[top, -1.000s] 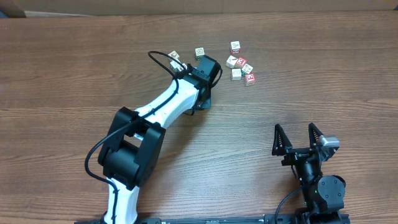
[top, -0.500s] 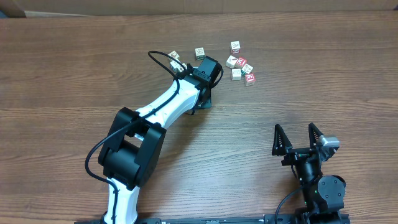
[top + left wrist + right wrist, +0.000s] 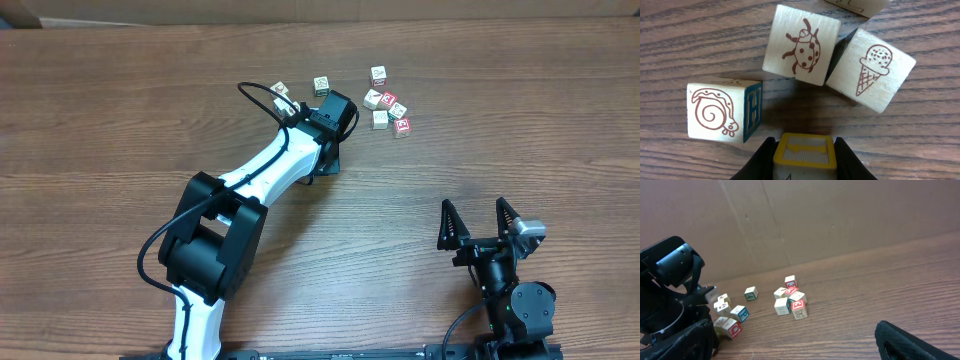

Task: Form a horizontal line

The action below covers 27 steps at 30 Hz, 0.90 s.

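Note:
No straight row of cubes shows; the small cream picture cubes lie loose. My left gripper (image 3: 804, 161) is shut on a yellow-framed cube (image 3: 803, 150) that sits low on the table. Just beyond it lie a snail cube with a blue H side (image 3: 720, 112), a ladybird cube (image 3: 801, 45) and an ice-cream cone cube (image 3: 871, 70). From overhead the left gripper (image 3: 334, 108) is among the cubes at the far middle. My right gripper (image 3: 482, 222) is open and empty near the front right, far from the cubes.
A cluster of several cubes (image 3: 388, 100) lies right of the left gripper, and a few more (image 3: 281, 90) lie to its left. The right wrist view shows the same cubes (image 3: 790, 300), the left arm (image 3: 670, 280) and a cardboard wall (image 3: 840, 215) behind.

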Available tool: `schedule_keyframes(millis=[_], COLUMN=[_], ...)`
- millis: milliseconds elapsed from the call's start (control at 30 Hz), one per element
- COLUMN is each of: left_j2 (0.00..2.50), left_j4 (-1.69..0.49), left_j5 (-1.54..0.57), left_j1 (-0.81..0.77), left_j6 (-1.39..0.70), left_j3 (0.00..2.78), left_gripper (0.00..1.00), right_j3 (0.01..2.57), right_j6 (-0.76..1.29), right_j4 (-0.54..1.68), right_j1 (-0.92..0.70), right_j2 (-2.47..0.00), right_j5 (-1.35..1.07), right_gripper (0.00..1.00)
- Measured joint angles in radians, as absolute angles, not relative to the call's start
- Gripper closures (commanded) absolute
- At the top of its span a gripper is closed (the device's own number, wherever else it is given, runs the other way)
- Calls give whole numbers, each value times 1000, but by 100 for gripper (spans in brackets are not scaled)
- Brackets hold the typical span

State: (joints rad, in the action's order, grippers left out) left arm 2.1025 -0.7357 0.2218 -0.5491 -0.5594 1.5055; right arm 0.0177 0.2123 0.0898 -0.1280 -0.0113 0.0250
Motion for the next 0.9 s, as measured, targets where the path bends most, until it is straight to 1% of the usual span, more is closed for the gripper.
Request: schedule_keyframes(millis=[767,800,867,900], left_j2=[2128,2128,2128,2128], left_j4=[-744,-744,-744,-744], left_j5=[224,224,224,225], left_j1=[-548,-548,-548,-548], left_j6=[-571,-571,-571,-572], left_j3=[1507,1507,1507,1507], left_gripper=[88,86,70,66], right_j3=[18,18,18,18], right_j6=[212,212,212,213], right_j4=[90,90,90,90], right_j1=[-128,-128,-128,-128], right_j2=[-11,-11,-11,-11], right_j5=[25,25,25,25], right_gripper=[0,0,0,0])
